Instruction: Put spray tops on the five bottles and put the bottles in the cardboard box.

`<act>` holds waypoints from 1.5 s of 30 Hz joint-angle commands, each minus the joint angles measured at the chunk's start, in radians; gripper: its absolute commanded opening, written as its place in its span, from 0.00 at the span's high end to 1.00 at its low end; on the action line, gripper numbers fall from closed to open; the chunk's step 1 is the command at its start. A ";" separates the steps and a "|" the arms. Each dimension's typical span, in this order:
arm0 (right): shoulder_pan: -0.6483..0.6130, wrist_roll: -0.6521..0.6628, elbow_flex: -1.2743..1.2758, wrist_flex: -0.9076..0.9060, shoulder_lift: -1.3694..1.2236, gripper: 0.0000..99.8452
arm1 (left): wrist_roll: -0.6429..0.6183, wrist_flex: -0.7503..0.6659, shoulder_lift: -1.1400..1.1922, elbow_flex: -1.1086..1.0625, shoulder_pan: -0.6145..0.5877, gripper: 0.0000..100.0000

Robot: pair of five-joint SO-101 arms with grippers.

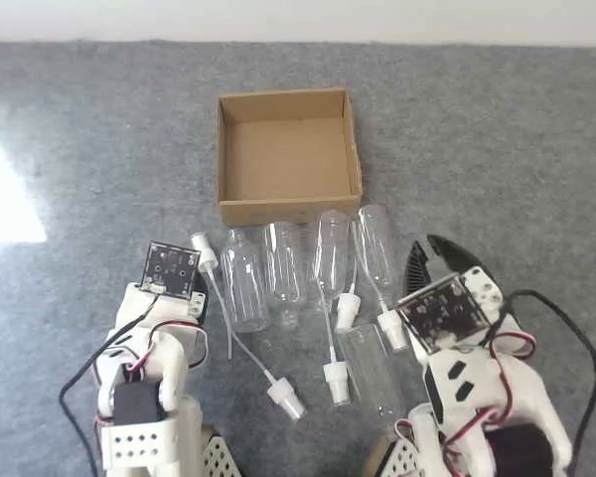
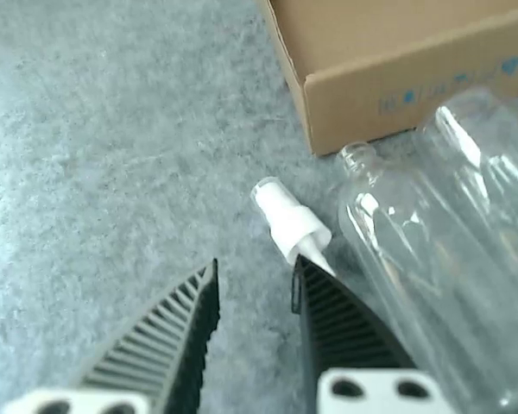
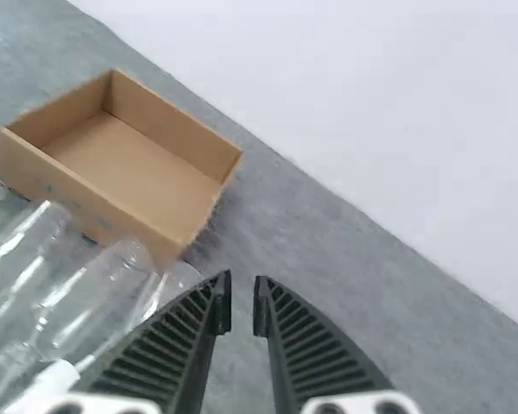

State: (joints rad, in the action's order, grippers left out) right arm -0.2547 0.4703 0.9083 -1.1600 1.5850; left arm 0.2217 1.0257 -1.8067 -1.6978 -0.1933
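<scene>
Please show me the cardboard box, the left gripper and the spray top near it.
cardboard box (image 1: 288,211): high view, front wall
left gripper (image 2: 255,266): left wrist view, between fingertips
spray top (image 2: 292,226): left wrist view, white collar

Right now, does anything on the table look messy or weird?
Nothing is broken or spilled, but it is messy: the clear bottles lie on their sides, pointing different ways, and loose spray tops are scattered beside them. None is in the cardboard box yet.
</scene>
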 commanded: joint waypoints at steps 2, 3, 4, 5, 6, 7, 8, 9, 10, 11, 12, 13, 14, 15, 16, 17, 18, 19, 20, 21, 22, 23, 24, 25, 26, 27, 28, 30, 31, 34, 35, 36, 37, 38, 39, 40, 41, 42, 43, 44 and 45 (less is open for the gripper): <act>-0.070 -0.063 -0.189 -0.036 -0.226 0.91 | 0.008 -0.018 -0.012 0.012 -0.005 0.87; -0.087 -0.075 -0.212 -0.050 -0.265 0.87 | 0.008 -0.018 -0.012 0.012 -0.005 0.87; -0.102 -0.094 -0.232 -0.062 -0.303 0.84 | 0.008 -0.018 -0.012 0.012 -0.005 0.87; -0.113 -0.117 -0.247 -0.065 -0.337 0.82 | 0.008 -0.017 -0.012 0.012 -0.005 0.87; -0.127 -0.138 -0.258 -0.064 -0.367 0.81 | 0.008 -0.017 -0.012 0.012 -0.005 0.87; -0.140 -0.157 -0.269 -0.061 -0.400 0.81 | 0.008 -0.017 -0.012 0.012 -0.005 0.87; -0.154 -0.172 -0.281 -0.061 -0.429 0.81 | 0.008 -0.017 -0.012 0.012 -0.005 0.87; -0.171 -0.186 -0.293 -0.061 -0.455 0.82 | 0.008 -0.017 -0.012 0.012 -0.005 0.87; -0.186 -0.196 -0.305 -0.062 -0.483 0.82 | 0.008 -0.017 -0.012 0.012 -0.005 0.87; -0.199 -0.209 -0.319 -0.064 -0.510 0.82 | 0.008 -0.017 -0.012 0.012 -0.005 0.87; -0.208 -0.224 -0.333 -0.064 -0.538 0.82 | 0.008 -0.017 -0.012 0.012 -0.005 0.87; -0.217 -0.242 -0.345 -0.062 -0.565 0.81 | 0.008 -0.017 -0.012 0.012 -0.005 0.87; -0.228 -0.264 -0.358 -0.062 -0.598 0.81 | 0.008 -0.017 -0.012 0.012 -0.005 0.87; -0.239 -0.282 -0.374 -0.064 -0.633 0.81 | 0.008 -0.017 -0.012 0.012 -0.005 0.87; -0.249 -0.302 -0.391 -0.067 -0.670 0.81 | 0.008 -0.017 -0.012 0.012 -0.005 0.87; -0.255 -0.322 -0.410 -0.071 -0.707 0.81 | 0.008 -0.017 -0.012 0.012 -0.005 0.87; -0.260 -0.344 -0.428 -0.071 -0.746 0.81 | 0.008 -0.017 -0.012 0.012 -0.005 0.87; -0.265 -0.365 -0.445 -0.071 -0.783 0.81 | 0.008 -0.017 -0.012 0.012 -0.005 0.87; -0.265 -0.387 -0.463 -0.070 -0.820 0.81 | 0.008 -0.017 -0.012 0.012 -0.005 0.87; -0.265 -0.407 -0.482 -0.067 -0.857 0.81 | 0.008 -0.017 -0.012 0.012 -0.005 0.87; -0.262 -0.425 -0.497 -0.067 -0.889 0.81 | 0.008 -0.017 -0.012 0.012 -0.005 0.87; -0.262 -0.442 -0.512 -0.065 -0.920 0.81 | 0.008 -0.017 -0.012 0.012 -0.005 0.87; -0.262 -0.459 -0.528 -0.065 -0.951 0.81 | 0.008 -0.017 -0.012 0.012 -0.005 0.87; -0.262 -0.476 -0.542 -0.070 -0.978 0.81 | 0.008 -0.017 -0.012 0.012 -0.005 0.87; -0.263 -0.491 -0.555 -0.070 -1.004 0.81 | 0.008 -0.018 -0.012 0.012 -0.005 0.87; -0.263 -0.506 -0.566 -0.070 -1.030 0.81 | 0.008 -0.018 -0.012 0.012 -0.006 0.87; -0.263 -0.520 -0.578 -0.070 -1.056 0.81 | 0.008 -0.020 -0.012 0.012 -0.006 0.87; -0.263 -0.535 -0.598 -0.071 -1.110 0.81 | 0.008 -0.023 -0.012 0.012 -0.006 0.87; -0.263 -0.535 -0.606 -0.071 -1.138 0.81 | 0.008 -0.023 -0.012 0.012 -0.006 0.87; -0.265 -0.537 -0.615 -0.059 -1.228 0.81 | 0.008 -0.023 -0.012 0.012 -0.006 0.87; -0.265 -0.537 -0.618 -0.050 -1.256 0.81 | 0.008 -0.025 -0.012 0.012 -0.006 0.87; -0.265 -0.539 -0.629 -0.047 -1.285 0.81 | 0.008 -0.025 -0.012 0.012 -0.006 0.87; -0.265 -0.546 -0.637 -0.044 -1.310 0.81 | 0.008 -0.025 -0.012 0.012 -0.006 0.87; -0.265 -0.565 -0.647 -0.042 -1.336 0.81 | 0.008 -0.025 -0.012 0.012 -0.006 0.87; -0.265 -0.583 -0.660 -0.042 -1.360 0.80 | 0.008 -0.025 -0.012 0.012 -0.006 0.87; -0.266 -0.601 -0.671 -0.047 -1.383 0.79 | 0.008 -0.026 -0.012 0.012 -0.006 0.87; -0.272 -0.615 -0.681 -0.048 -1.403 0.76 | 0.008 -0.026 -0.012 0.012 -0.006 0.87; -0.278 -0.628 -0.689 -0.048 -1.422 0.74 | 0.008 -0.026 -0.012 0.012 -0.006 0.87; -0.286 -0.634 -0.695 -0.048 -1.442 0.71 | 0.008 -0.026 -0.012 0.012 -0.006 0.87; -0.289 -0.638 -0.700 -0.045 -1.458 0.70 | 0.008 -0.026 -0.012 0.012 -0.006 0.87; -0.297 -0.638 -0.704 -0.041 -1.472 0.70 | 0.008 -0.026 -0.012 0.012 -0.006 0.87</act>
State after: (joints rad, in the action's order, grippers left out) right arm -0.5324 -0.1481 0.2746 -1.2213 0.1181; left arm 0.2217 1.0257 -1.8067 -1.6978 -0.1933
